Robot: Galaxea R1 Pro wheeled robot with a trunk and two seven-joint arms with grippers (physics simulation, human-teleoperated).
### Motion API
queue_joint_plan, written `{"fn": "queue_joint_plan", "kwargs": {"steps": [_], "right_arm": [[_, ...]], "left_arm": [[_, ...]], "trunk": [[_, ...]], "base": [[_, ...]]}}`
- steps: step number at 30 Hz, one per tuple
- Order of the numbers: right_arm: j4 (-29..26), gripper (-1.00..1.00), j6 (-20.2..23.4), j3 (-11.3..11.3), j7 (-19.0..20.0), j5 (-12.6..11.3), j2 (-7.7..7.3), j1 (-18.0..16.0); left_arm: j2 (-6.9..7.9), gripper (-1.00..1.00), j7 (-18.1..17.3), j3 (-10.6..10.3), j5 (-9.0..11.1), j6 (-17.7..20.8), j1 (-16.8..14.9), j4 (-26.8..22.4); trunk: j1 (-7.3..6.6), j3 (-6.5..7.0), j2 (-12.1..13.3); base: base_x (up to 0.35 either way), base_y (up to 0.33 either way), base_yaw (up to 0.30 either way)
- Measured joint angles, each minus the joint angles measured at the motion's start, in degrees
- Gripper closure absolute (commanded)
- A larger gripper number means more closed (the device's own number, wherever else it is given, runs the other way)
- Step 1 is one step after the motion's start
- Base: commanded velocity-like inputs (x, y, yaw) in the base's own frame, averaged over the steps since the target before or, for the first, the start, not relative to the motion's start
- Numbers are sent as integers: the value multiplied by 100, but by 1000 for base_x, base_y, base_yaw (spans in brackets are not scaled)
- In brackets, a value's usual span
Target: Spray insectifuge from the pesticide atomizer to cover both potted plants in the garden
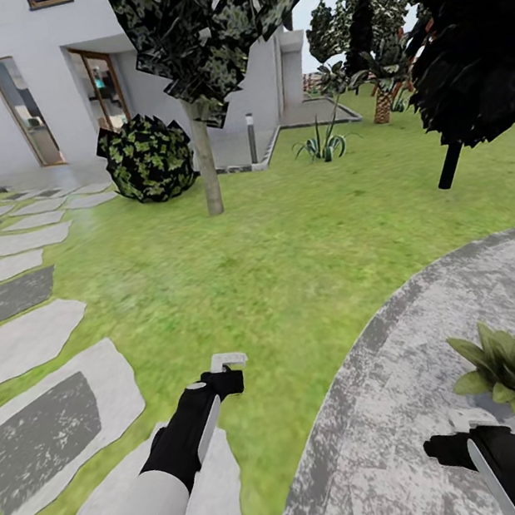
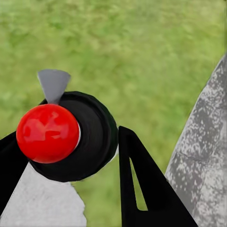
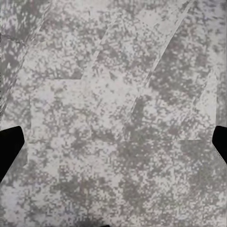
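Note:
My left gripper (image 1: pixel 220 382) is shut on the pesticide atomizer (image 1: pixel 228 361), whose pale grey nozzle head sticks out ahead of the fingers over the grass. In the left wrist view the atomizer (image 2: pixel 71 137) appears as a black round body with a red knob and a grey nozzle tip, clamped between the dark fingers (image 2: pixel 142 189). One potted plant (image 1: pixel 514 373), a low rosette of broad green leaves, stands on the grey paving at lower right. My right gripper (image 1: pixel 454 438) hovers just in front and left of it, open (image 3: pixel 116 144) over bare paving, holding nothing.
A round grey paved patch (image 1: pixel 417 398) lies to the right, stepping stones (image 1: pixel 27 340) to the left, lawn between. Ahead stand a tree trunk (image 1: pixel 207 165), a round bush (image 1: pixel 147 159), a spiky plant (image 1: pixel 322 145), a dark tree (image 1: pixel 465 43) and the house.

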Motion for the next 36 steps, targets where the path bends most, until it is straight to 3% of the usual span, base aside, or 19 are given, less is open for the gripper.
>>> {"fn": "queue_joint_plan", "kwargs": {"steps": [6, 20, 36], "right_arm": [[0, -100, 0, -3, 0, 0, 0, 0], [0, -100, 0, -3, 0, -7, 0, 0], [0, -100, 0, -3, 0, -4, 0, 0]], "left_arm": [[0, 100, 0, -3, 0, 0, -1, 1], [0, 100, 0, -2, 0, 0, -1, 2], [0, 100, 2, -2, -1, 0, -1, 2]], "trunk": [[0, 5, 0], [2, 49, 0], [3, 101, 0]], "base": [[323, 0, -73], [220, 0, -242], [45, 0, -251]]}}
